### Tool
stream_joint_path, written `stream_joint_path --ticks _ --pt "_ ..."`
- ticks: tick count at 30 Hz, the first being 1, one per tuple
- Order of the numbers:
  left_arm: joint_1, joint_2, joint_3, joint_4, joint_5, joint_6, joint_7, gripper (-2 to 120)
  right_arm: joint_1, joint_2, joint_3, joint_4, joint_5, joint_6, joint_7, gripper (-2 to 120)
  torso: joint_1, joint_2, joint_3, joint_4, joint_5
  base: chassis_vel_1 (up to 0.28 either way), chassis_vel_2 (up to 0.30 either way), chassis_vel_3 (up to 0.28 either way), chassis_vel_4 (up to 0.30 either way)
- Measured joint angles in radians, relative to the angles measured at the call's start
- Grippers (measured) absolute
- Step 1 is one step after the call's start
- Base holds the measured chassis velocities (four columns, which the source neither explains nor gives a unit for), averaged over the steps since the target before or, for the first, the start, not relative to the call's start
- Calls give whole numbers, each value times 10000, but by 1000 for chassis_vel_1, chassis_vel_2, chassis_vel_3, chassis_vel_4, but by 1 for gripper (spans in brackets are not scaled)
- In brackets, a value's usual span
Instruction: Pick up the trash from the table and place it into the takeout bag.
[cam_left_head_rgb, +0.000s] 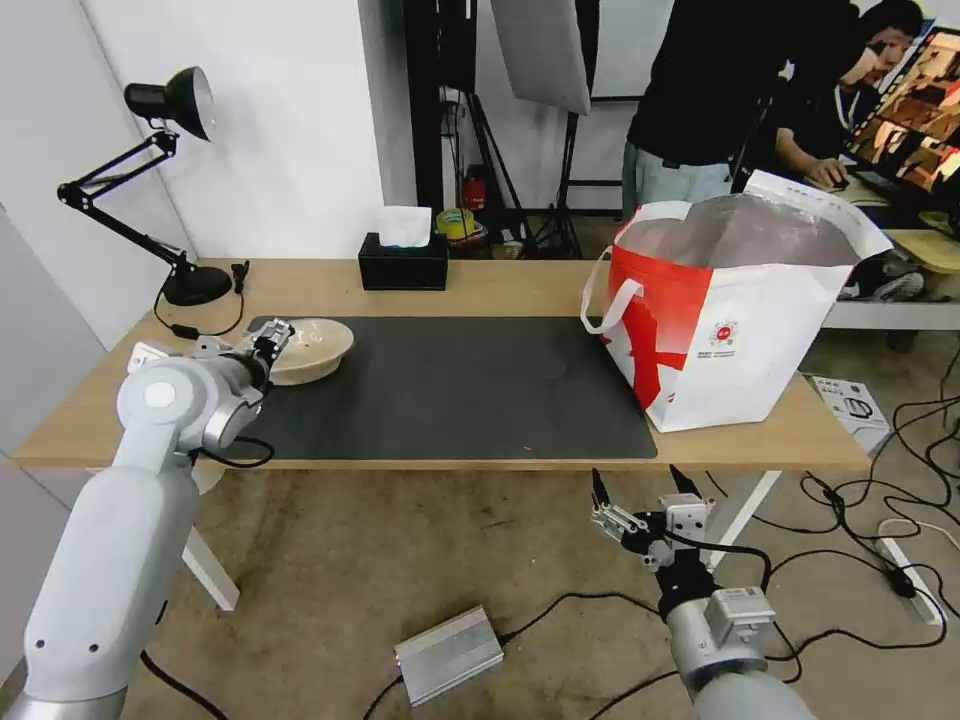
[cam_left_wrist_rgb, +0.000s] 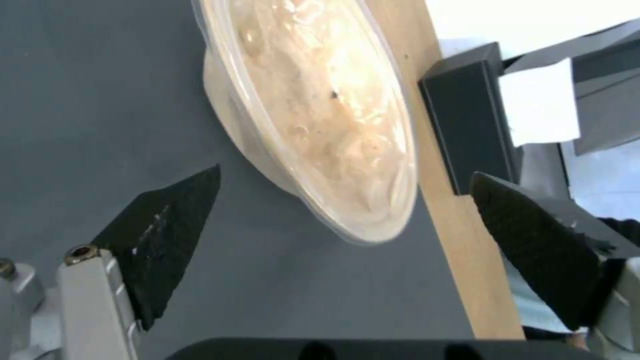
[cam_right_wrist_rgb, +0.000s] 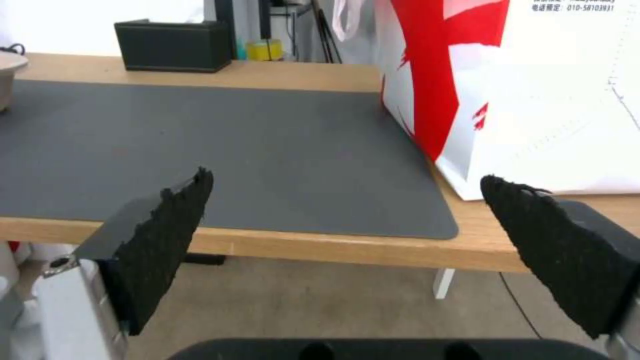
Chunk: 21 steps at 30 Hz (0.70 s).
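Observation:
A shallow beige bowl (cam_left_head_rgb: 312, 348) sits on the left end of the dark grey mat (cam_left_head_rgb: 450, 385) on the light-wood table (cam_left_head_rgb: 520, 288). My left gripper (cam_left_head_rgb: 272, 338) is at the bowl's left rim, open. In the left wrist view the bowl (cam_left_wrist_rgb: 320, 115) reaches in between the two black fingers (cam_left_wrist_rgb: 167, 230) without touching them. The red-and-white takeout bag (cam_left_head_rgb: 720, 320) stands open on the table's right end. Below the table's front edge, near the bag, my right gripper (cam_left_head_rgb: 636, 476) hangs open and holds nothing. Its wrist view faces the mat (cam_right_wrist_rgb: 233, 145) and the bag (cam_right_wrist_rgb: 533, 100).
A black tissue box (cam_left_head_rgb: 403, 262) stands at the table's back edge and a black desk lamp (cam_left_head_rgb: 170, 100) at the back left. On the floor lie a grey metal box (cam_left_head_rgb: 448, 655), several cables and a small white box (cam_left_head_rgb: 850, 405).

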Motion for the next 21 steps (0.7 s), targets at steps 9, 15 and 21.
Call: stream_joint_path --ticks 9,15,21 --pt "-343 -62 123 568 106 29 6 100 0 0 0 0 0 0 0 100 0 0 -1 0 0 0 0 0 0" --pt "-485 -104 169 898 175 42 31 100 0 0 0 0 0 0 0 100 0 0 -1 0 0 0 0 0 0" --pt "-721 -249 241 1374 324 69 39 100 0 0 0 0 0 0 0 100 0 0 -1 0 0 0 0 0 0"
